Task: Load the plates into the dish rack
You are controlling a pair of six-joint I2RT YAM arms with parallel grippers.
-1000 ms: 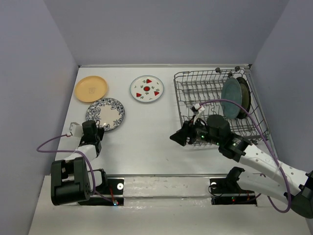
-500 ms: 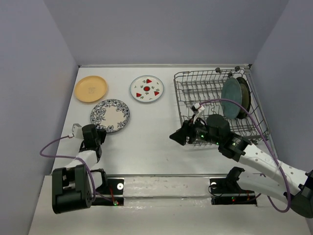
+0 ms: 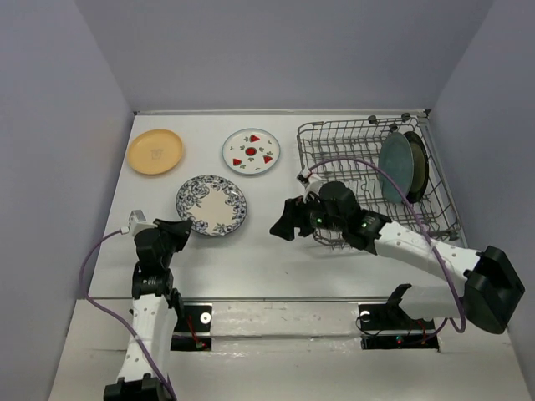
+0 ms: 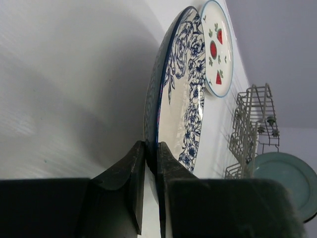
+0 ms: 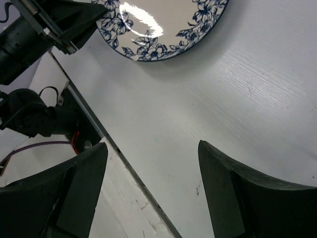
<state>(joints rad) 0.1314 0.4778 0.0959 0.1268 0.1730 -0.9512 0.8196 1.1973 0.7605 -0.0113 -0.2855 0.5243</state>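
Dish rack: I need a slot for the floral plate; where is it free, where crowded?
Free: the far-left rows of the dish rack, between its left wall and the teal plate. Crowded: the right end, where the teal plate and the brown-rimmed plate stand together. The right arm hangs over the near-left corner, so access there looks tight.

Floral plate [image 3: 211, 205] left of dish rack [image 3: 343, 140]
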